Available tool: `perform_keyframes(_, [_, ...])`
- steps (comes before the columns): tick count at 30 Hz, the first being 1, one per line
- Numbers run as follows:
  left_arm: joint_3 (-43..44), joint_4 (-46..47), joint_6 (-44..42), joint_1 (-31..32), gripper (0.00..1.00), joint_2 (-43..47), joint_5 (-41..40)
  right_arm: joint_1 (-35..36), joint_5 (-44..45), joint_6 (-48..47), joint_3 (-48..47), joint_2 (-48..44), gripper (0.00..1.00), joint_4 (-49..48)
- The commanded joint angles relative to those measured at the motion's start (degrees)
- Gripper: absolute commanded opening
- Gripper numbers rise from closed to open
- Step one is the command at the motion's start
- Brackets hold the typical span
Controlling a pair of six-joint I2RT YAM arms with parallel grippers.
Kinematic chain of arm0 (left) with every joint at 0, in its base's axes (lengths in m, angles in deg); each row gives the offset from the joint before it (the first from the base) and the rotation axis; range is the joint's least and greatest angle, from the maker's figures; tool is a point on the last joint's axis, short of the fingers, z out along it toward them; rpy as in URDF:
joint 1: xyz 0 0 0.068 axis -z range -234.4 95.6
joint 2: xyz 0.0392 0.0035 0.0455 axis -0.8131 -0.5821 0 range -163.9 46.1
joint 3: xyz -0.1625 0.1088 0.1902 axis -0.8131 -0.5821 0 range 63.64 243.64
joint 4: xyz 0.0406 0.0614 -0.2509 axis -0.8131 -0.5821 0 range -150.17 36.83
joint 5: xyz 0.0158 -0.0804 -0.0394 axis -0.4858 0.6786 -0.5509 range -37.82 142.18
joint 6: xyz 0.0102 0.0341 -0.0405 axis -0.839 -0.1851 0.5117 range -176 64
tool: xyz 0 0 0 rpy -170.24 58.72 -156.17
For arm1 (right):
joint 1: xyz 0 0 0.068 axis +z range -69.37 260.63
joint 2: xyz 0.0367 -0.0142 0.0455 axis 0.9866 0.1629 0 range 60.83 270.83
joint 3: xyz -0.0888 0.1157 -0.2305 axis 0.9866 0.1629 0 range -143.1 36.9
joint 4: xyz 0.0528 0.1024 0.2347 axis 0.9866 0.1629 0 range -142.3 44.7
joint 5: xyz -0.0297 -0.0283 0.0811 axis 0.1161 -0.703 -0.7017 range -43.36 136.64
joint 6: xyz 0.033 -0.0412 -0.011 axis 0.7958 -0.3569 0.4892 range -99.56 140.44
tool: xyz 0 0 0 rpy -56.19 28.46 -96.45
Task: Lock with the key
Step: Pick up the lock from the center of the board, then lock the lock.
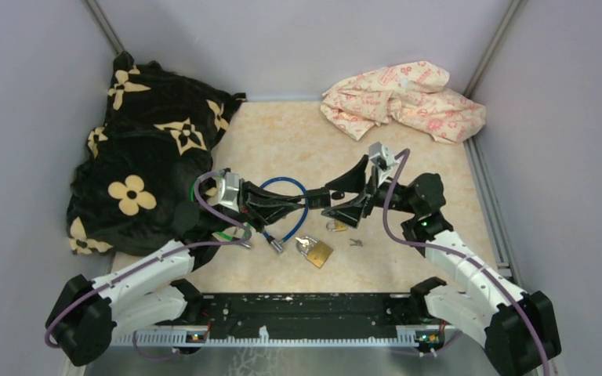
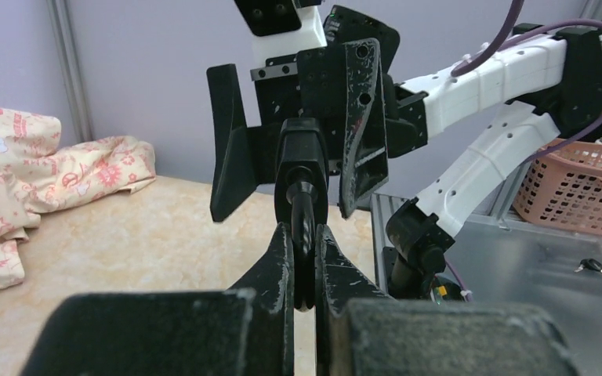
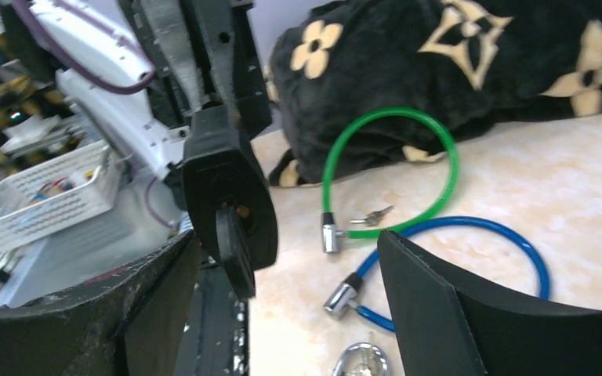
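Both arms meet over the middle of the table [image 1: 282, 129], fingertips facing each other.

Left gripper [image 2: 304, 233]: narrow, jaws clamped on a thin black loop [image 2: 305, 274] seen edge-on in the left wrist view; we take it for the shackle of the lock. The loop runs into a thicker rounded black body [image 2: 302, 153], apparently the lock. Both are held off the table.

Right gripper [image 3: 286, 243]: wide. Its two fingers stand on either side of the black body. In the left wrist view we see a gap on each side, so no contact there.

From the top view, this pair sits above the loop of the blue cable lock [image 3: 470, 222], which lies on the table. The black body does not belong to that cable. The cable's silver end rests on the table near the arm bases.

A green cable lock [image 3: 396, 113] lies beside the blue one, close to the black flowered blanket [image 1: 149, 157], with a small key [image 3: 372, 215] inside its loop near its silver end.

A brass padlock [image 1: 316, 252] lies flat just in front of the grippers, and a few small keys [image 1: 354, 242] lie to its right, apart from it.

A pink-printed cloth [image 1: 400, 98] is bunched in the far right corner.
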Motion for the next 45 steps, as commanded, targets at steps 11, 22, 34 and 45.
perform_keyframes(11, [0.66, 7.70, 3.47, -0.23, 0.00, 0.30, -0.12, 6.96, -2.12, -1.70, -6.76, 2.57, 0.57, -3.73])
perform_keyframes(22, [2.64, 8.09, 5.47, 1.27, 0.00, -2.50, 1.61, 8.71, -1.06, -4.01, -8.43, 4.64, 0.00, -4.07])
perform_keyframes(34, [7.14, 6.41, 8.14, 4.99, 0.00, -8.07, 1.79, 11.80, -2.47, -2.79, -9.58, 9.14, 0.00, -10.42])
perform_keyframes(45, [10.74, 4.04, 3.67, 7.52, 0.00, -11.43, 0.36, 12.40, -1.94, -9.58, -5.93, 14.65, 0.00, -5.27])
